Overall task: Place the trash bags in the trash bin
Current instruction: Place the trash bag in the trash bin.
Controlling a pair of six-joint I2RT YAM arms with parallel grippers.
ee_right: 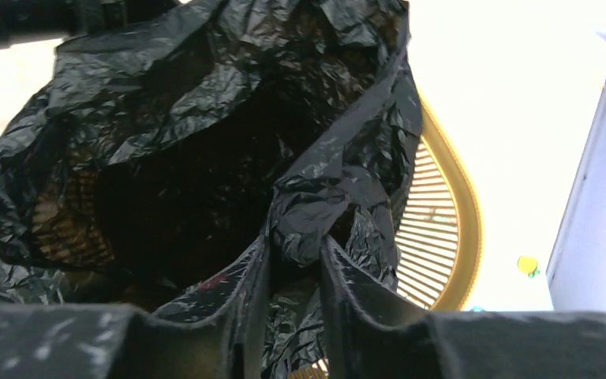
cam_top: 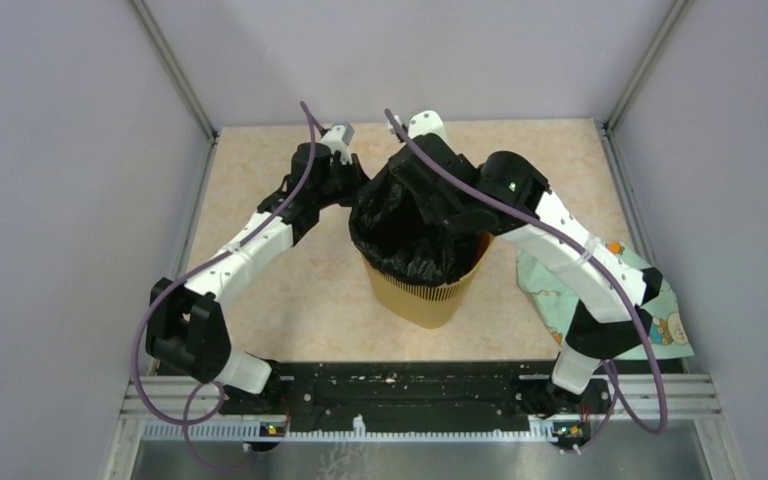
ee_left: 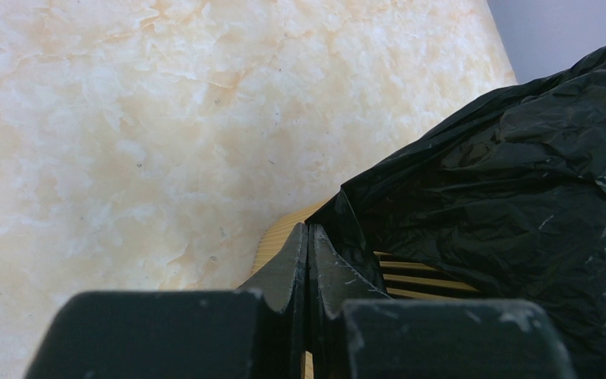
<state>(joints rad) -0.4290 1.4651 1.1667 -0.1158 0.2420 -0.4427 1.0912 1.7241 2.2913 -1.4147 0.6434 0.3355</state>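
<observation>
bag (cam_top: 415,225) is thin glossy black film, crinkled, floppy; judged very light, no stiffness, slippery, tears if dragged hard over an edge; best taken at the mouth hem or a bunched fold, not the flat skin.

bag sits inside the bin (cam_top: 430,295) at mid table (cam_top: 290,300); mouth is open upward; body sunk in, inside dark and nothing seen in it; hem rides above the rim on the far side and droops over the near rim; on the bin's right side the slotted band shows bare in the right wrist view, so the film is not folded over there yet.

left gripper (ee_left: 308,233) at the far left of the bag mouth; its fingers (ee_left: 284,268) pressed flat together, bag hem runs right into the tips, looks pinched.

right gripper (ee_right: 293,253) over the far right of the mouth; fingers (ee_right: 245,292) narrow, a bunched fold of film fills the gap, looks gripped; how firm, cannot tell.

judged: bag mostly in, hem needs spreading over the rim; bin is light plastic, may tip or slide if the film is tugged sideways.

patterned cloth (cam_top: 660,320) lies well apart at the right edge, under the right arm.
</observation>
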